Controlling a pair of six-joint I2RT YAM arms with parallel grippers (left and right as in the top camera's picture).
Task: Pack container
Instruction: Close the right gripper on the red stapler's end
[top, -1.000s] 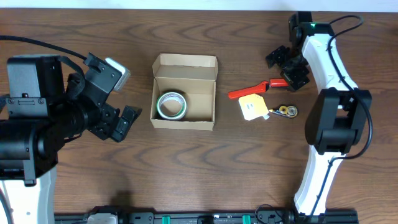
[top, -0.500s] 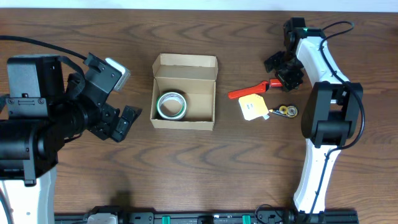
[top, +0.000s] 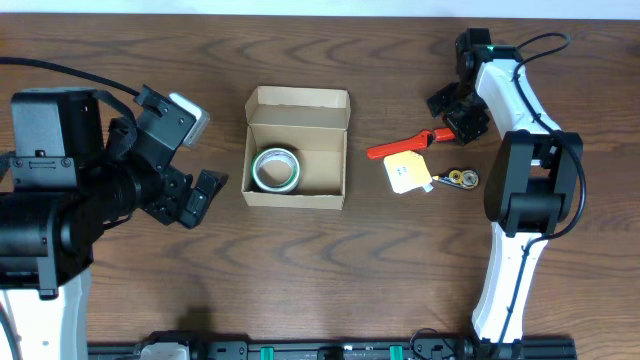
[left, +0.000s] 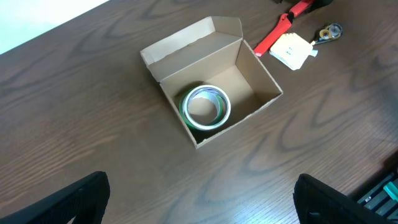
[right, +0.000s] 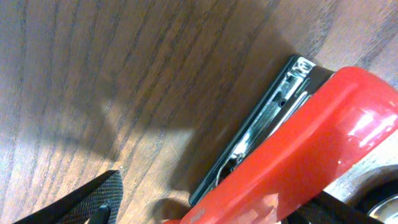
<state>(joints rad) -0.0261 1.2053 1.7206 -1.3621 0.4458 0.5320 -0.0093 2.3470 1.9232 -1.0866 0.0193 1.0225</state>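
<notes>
Container (top: 296, 150): tan cardboard box, lid flap open, sitting mid-surface (top: 330, 260), btwn the two arms.
Tape roll (top: 275, 168): lying flat inside Container, left half.
Red-handled item (top: 400, 146): lying right of Container, apart from it.
Yellow card (top: 406, 173): lying just below Red-handled item, near it.
Left tool (left: 205, 199): fingers spreading wide, hovering left of Container, holding nothing.
Right tool (top: 457, 112): fingers spreading apart, straddling small red stapler beside Red-handled item; contact can't tell.
</notes>
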